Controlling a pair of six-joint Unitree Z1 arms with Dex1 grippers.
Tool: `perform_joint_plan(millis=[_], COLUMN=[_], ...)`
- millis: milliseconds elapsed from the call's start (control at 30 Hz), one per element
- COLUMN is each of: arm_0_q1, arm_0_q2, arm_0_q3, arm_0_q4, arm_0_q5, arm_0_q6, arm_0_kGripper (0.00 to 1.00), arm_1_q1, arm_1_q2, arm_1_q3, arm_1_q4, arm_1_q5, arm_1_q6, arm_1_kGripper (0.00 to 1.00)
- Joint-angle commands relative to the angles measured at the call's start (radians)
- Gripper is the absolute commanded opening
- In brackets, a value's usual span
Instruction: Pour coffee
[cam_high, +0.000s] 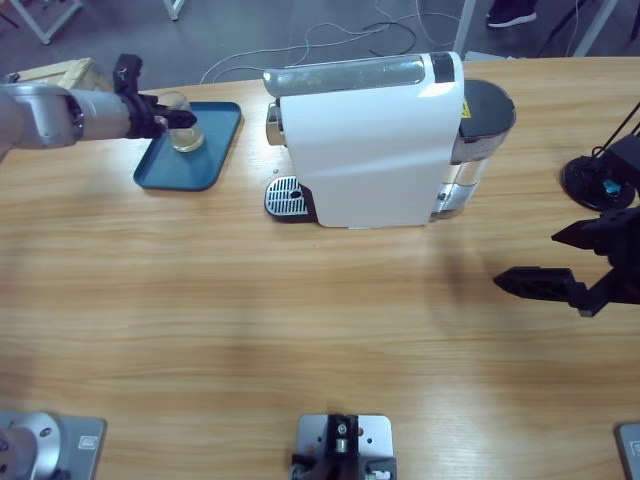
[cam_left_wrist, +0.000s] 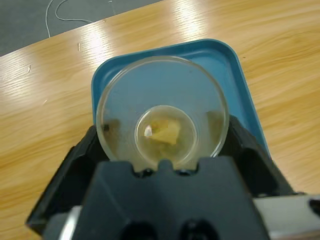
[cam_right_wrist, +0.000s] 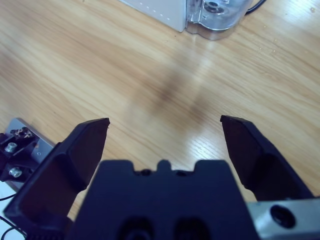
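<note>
A clear glass cup (cam_high: 184, 122) is held by the left tool (cam_high: 172, 120), with one jaw on each side of its wall, over the blue tray (cam_high: 215, 150) at about ten o'clock on the bench (cam_high: 300, 330). Whether the cup stands on the tray or is lifted a little above it cannot be told. In the left wrist view only a small amount of pale yellowish coffee (cam_left_wrist: 165, 132) is seen at the bottom of the cup.

The cup is judged to be light, stiff, smooth and fragile; the grip is best kept on the middle of the wall, firm but not hard, because glass can slip between the jaws. With so little liquid, a strong tilt would probably be needed for pouring.

The right tool (cam_high: 545, 262) is spread wide and holds nothing, at about three o'clock above bare wood. The white capsule coffee machine (cam_high: 370, 140) stands at twelve o'clock.
</note>
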Motion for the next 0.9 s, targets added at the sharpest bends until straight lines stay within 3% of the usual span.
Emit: perform_joint_plan(millis=[33, 267, 400, 667, 900], arm_0_q1=[-0.023, -0.019, -0.062, -0.295, -0.399], arm_0_q2=[0.008, -0.19, -0.461, -0.984, -1.093], arm_0_q3=[0.051, 0.142, 0.253, 0.32, 0.372], arm_0_q4=[-0.007, -0.005, 0.037, 0.607, 0.685], arm_0_q5=[0.021, 0.048, 0.092, 0.104, -0.132], arm_0_q6=[-0.005, -0.038, -0.105, -0.249, -0.243], arm_0_kGripper=[0.987, 0.987, 0.987, 0.987, 0.987], arm_1_q1=[0.011, 0.011, 0.011, 0.011, 0.011], arm_1_q2=[0.0, -0.062, -0.109, -0.227, -0.291], arm_1_q3=[0.021, 0.02, 0.001, -0.035, -0.04], arm_1_q4=[0.005, 0.03, 0.055, 0.164, 0.173], arm_1_q5=[0.012, 0.004, 0.001, -0.108, -0.186], arm_1_q6=[0.004, 0.003, -0.003, -0.033, -0.086], arm_1_kGripper=[1.0, 1.0, 1.0, 1.0, 1.0])
